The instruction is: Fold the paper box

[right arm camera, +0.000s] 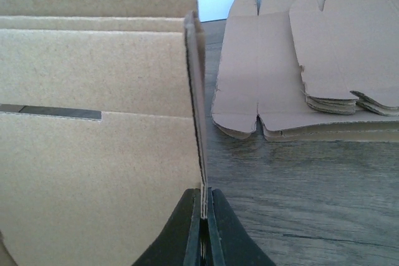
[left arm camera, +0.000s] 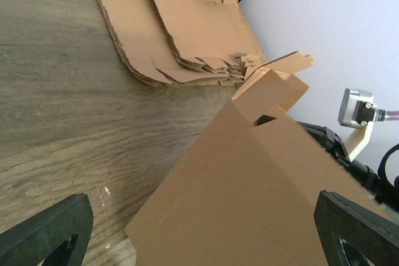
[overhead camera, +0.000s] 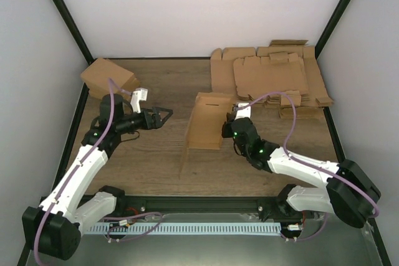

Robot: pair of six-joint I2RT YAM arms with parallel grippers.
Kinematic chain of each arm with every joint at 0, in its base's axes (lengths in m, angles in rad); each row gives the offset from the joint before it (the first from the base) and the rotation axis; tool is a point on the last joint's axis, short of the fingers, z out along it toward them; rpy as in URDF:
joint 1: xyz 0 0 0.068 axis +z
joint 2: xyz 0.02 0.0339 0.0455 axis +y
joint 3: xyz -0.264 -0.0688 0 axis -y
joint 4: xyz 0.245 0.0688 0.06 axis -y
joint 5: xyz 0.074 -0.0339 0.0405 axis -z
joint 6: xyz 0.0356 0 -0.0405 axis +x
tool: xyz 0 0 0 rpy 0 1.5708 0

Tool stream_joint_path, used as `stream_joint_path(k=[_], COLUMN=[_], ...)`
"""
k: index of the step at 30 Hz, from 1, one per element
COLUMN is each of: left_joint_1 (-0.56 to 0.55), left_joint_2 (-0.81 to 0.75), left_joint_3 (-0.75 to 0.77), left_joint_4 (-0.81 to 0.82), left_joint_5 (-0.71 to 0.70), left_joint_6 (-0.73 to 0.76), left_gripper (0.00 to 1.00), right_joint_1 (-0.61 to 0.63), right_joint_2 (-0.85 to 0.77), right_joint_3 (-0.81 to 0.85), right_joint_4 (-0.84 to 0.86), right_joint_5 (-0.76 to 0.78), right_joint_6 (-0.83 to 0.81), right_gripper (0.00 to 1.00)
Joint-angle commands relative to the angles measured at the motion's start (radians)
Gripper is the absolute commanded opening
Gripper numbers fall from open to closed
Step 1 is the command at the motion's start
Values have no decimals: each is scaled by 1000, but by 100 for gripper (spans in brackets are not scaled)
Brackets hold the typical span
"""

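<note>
Tabletop (overhead camera: 156, 166) first, then the pile of flat cardboard blanks (overhead camera: 271, 79), which sits beyond the paper box (overhead camera: 207, 121) to its right. The box stands half-formed mid-table with one panel raised. On its right side, my right gripper (right arm camera: 203, 216) is pinched tight on the edge of an upright wall. My left gripper (overhead camera: 165, 115) hangs just left of the box, fingers spread wide and holding nothing. I judge we're mid-fold: next, the left should press a flap inward while the right braces the wall.
</note>
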Motion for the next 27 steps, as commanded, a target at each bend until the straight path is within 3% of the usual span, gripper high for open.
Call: stream_joint_path(k=[1, 8, 14, 21, 27], left_joint_1=[5, 5, 2, 0, -1], left_joint_2=[9, 63, 119, 160, 157], left_joint_3=[69, 114, 97, 52, 40], left_joint_4=[15, 31, 103, 157, 114], left_joint_5=[43, 129, 190, 208, 216], left_joint_6=[31, 28, 2, 0, 60], left_gripper=[100, 100, 100, 100, 99], right_joint_1=[11, 11, 11, 13, 100], right_joint_2=[-10, -42, -68, 11, 65], right_joint_3=[80, 163, 82, -38, -81], right_joint_4=[-62, -162, -47, 141, 266], right_joint_5=[13, 62, -9, -15, 91], right_joint_6=[-24, -90, -211, -214, -219], right_gripper=[1, 1, 1, 1, 1])
